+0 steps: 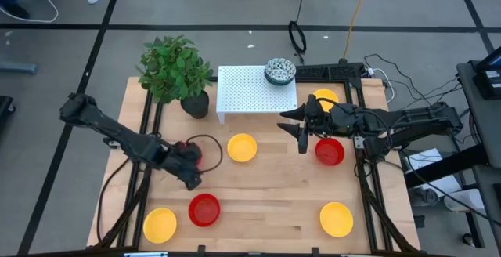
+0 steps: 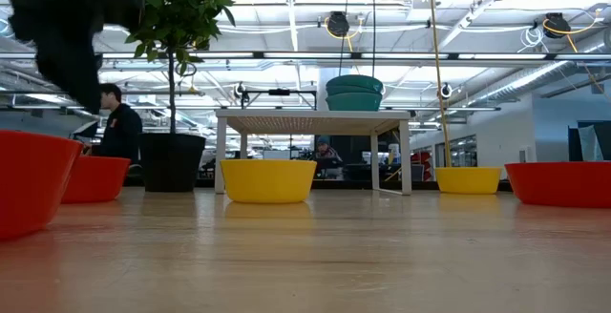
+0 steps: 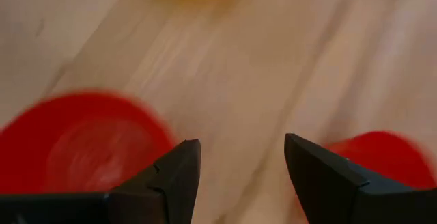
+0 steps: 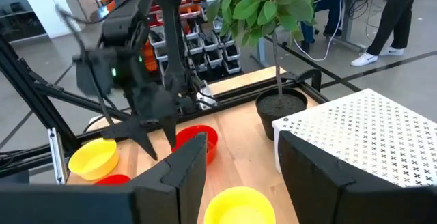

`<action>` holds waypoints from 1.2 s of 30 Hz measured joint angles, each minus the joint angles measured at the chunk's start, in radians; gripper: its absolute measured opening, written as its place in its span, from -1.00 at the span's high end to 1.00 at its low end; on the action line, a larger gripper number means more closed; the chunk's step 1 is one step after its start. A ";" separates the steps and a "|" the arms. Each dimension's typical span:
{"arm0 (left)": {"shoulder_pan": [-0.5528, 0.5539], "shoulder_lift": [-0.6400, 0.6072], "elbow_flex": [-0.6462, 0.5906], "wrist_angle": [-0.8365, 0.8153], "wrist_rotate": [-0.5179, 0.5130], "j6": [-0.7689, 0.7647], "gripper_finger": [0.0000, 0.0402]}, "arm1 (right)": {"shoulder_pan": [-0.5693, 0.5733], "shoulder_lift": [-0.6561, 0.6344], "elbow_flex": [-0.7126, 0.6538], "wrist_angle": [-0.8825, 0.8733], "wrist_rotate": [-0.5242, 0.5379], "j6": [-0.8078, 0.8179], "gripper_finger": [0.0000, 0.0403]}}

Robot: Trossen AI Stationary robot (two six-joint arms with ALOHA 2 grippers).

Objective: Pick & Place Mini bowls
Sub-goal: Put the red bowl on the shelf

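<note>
- Worktop: pale wood, carrying everything listed below.
- Yellow bowl, near-left corner: on the worktop, on the near side of the left claw and outward of it.
- Left claw: fingers spread with nothing between them, hovering over bare wood; in its wrist view a red bowl lies to either side of the fingertips.
- Red bowl by the left arm: partly covered by the arm, just on the far side of the left claw.
- Red bowl, near edge: just on the near side of the left claw, apart from it.
- Potted plant: black pot, far-left part of the worktop, well beyond the left claw.
- Yellow bowl, centre: between the two claws, a little closer to the left one.
- White perforated stand: at the far edge, on the far side of the right claw and toward the left arm.
- Patterned bowls: a stack on the stand's far right corner.
- Right claw: fingers spread, empty, above the worktop just off the stand's near right corner.
- Yellow bowl under the right arm: partly hidden, behind the right claw.
- Red bowl, right: close beside the right claw, on its outer near side.
- Yellow bowl, near right: well nearer the front edge than the right claw.
</note>
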 joint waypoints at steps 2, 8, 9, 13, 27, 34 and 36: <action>0.000 0.052 0.000 -0.029 0.001 -0.053 -0.07 | 0.000 0.000 0.000 0.001 0.000 -0.003 0.17; 0.014 0.192 0.000 -0.095 -0.002 -0.139 -0.08 | 0.000 0.000 0.000 0.001 0.000 -0.011 0.17; 0.020 0.212 0.000 -0.096 -0.002 -0.144 -0.08 | 0.000 0.000 0.000 0.001 0.000 -0.011 0.17; 0.049 0.283 0.000 -0.095 -0.002 -0.144 -0.08 | 0.000 0.000 0.000 0.001 0.000 -0.011 0.17; 0.070 0.303 0.000 -0.033 0.196 -0.053 0.92 | 0.000 0.000 0.000 0.001 -0.001 -0.008 0.17; 0.038 0.276 0.141 -0.042 0.235 0.180 0.95 | 0.000 0.000 0.000 0.000 -0.001 -0.008 0.17; 0.030 0.273 0.208 -0.071 0.215 0.256 0.95 | 0.000 0.000 0.000 -0.003 -0.001 -0.010 0.17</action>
